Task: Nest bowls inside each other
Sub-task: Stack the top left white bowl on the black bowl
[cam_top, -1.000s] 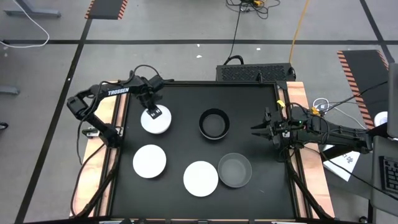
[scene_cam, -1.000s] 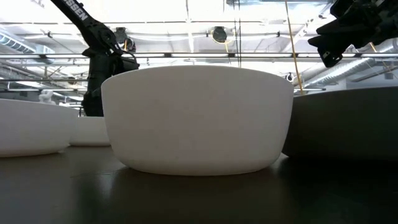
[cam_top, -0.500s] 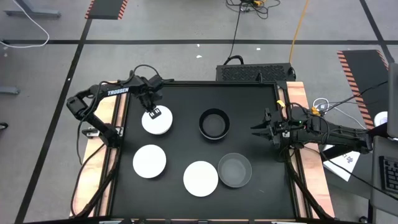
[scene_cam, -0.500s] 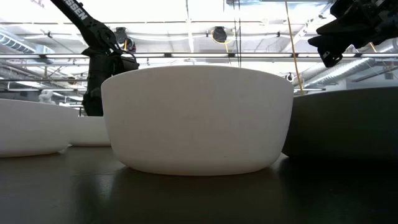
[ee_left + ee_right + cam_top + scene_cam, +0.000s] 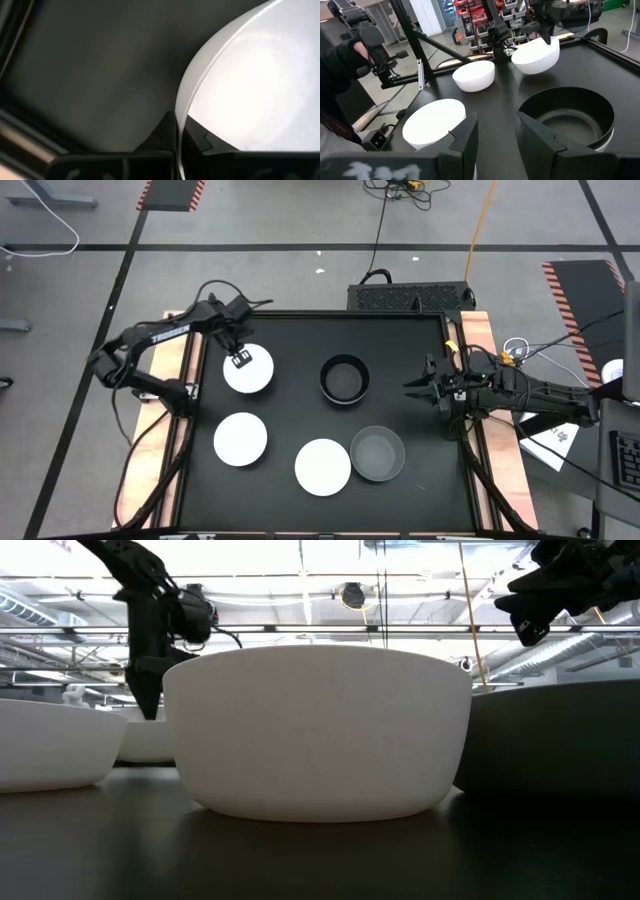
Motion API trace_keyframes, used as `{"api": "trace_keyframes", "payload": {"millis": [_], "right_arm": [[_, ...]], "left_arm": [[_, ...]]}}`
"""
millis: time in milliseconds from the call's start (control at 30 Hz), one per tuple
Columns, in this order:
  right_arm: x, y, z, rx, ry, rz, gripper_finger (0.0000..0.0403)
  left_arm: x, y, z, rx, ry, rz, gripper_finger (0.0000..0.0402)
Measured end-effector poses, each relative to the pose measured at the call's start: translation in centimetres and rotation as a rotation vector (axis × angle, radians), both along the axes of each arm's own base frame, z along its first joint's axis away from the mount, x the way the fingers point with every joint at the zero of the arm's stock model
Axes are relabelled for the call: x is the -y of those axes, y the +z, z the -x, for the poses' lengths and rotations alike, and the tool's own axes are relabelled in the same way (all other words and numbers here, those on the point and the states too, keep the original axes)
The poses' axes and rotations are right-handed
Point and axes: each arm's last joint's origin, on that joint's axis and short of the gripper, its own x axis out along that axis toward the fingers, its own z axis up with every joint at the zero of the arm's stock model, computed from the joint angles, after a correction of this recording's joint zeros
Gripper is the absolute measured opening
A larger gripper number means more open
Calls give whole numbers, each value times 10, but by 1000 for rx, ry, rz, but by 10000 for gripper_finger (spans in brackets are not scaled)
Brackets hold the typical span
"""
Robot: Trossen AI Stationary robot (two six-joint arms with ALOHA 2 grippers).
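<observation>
A: State the layout on the table (image 5: 300, 330).
B: Taking the black bowl (image 5: 344, 378) as reference: a grey bowl (image 5: 378, 453) lies nearer the front edge, two white bowls (image 5: 322, 466) (image 5: 240, 439) lie front-left, and a third white bowl (image 5: 249, 370) sits to its left, tilted and raised.
A: Claw status?
B: The left claw (image 5: 240, 359) is clamped on that third bowl's rim, the wall between its fingers (image 5: 167, 135). The right claw (image 5: 411, 388) hovers right of the black bowl, jaws parted, empty.
</observation>
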Motion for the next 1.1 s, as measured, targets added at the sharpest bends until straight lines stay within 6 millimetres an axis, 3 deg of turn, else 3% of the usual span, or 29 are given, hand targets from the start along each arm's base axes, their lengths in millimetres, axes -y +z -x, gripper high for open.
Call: {"api": "trace_keyframes", "payload": {"millis": [367, 767, 1100], "right_arm": [[0, 0, 0, 2, -2, 0, 121], [0, 0, 0, -1, -8, -23, 121], [0, 0, 0, -1, -8, -25, 121]], "left_arm": [[17, 31, 17, 97, 8, -84, 1], [37, 42, 20, 132, -29, -74, 0], [56, 61, 40, 192, -5, -129, 0]]}}
